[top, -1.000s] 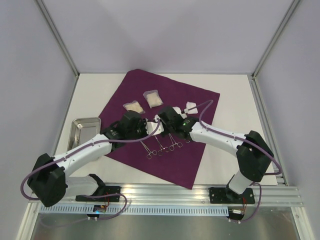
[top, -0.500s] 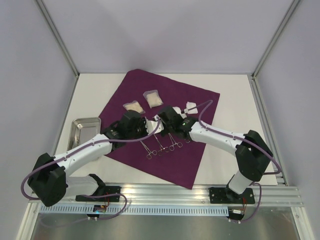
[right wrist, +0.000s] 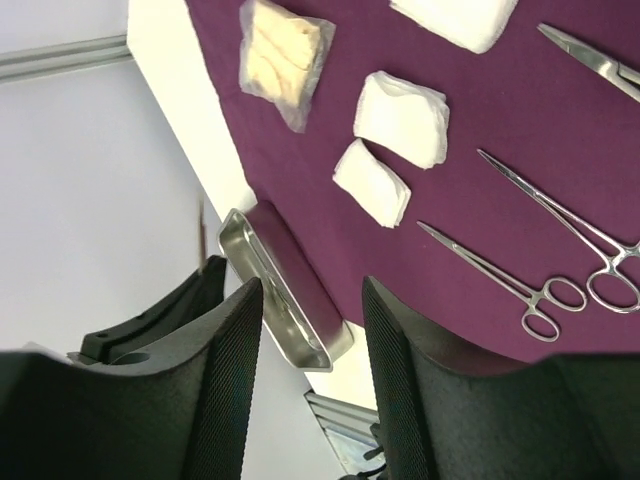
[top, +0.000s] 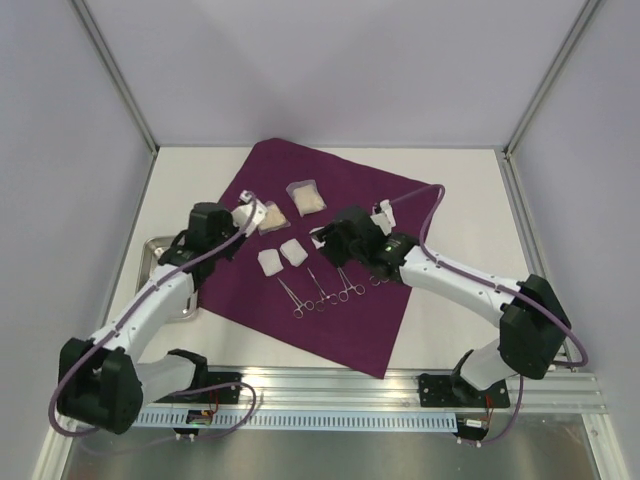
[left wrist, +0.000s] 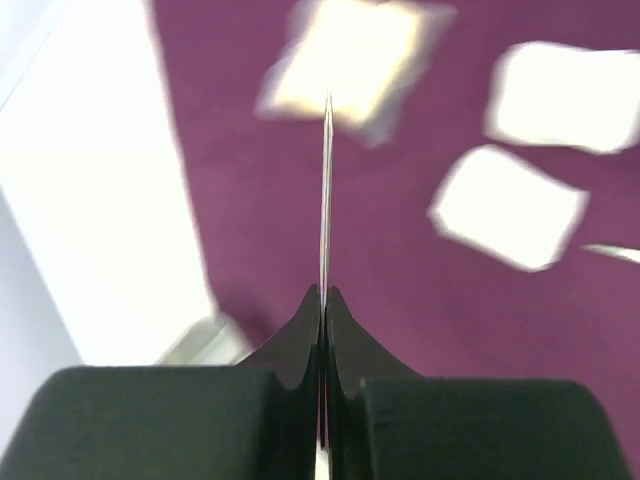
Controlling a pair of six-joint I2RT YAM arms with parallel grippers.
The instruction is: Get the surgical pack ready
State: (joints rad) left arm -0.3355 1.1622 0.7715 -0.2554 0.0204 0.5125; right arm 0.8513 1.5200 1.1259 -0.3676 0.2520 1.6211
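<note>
The surgical pack's plum drape [top: 340,180] lies spread as one big sheet. My left gripper [top: 243,208] hovers over its left corner, shut on a thin flat white piece [top: 249,202] that shows edge-on as a line [left wrist: 325,200] rising from the closed tips [left wrist: 323,295]. My right gripper [top: 325,238] hangs over the middle of the drape [right wrist: 500,230], open, with nothing between its fingers [right wrist: 225,370]. Two white gauze pads [top: 270,262] [top: 295,252] lie bare on the cloth between the arms.
Two sealed packets [top: 268,215] [top: 308,196] lie toward the drape's back. Several steel forceps [top: 320,292] lie side by side near its front. A small white item [top: 380,212] sits right of the right gripper. A metal tray [top: 160,250] stands off the drape's left edge.
The left arm swung left and back from the drape's middle to its left corner, shut on the thin piece. Two gauze pads came into view. The right gripper opened.
</note>
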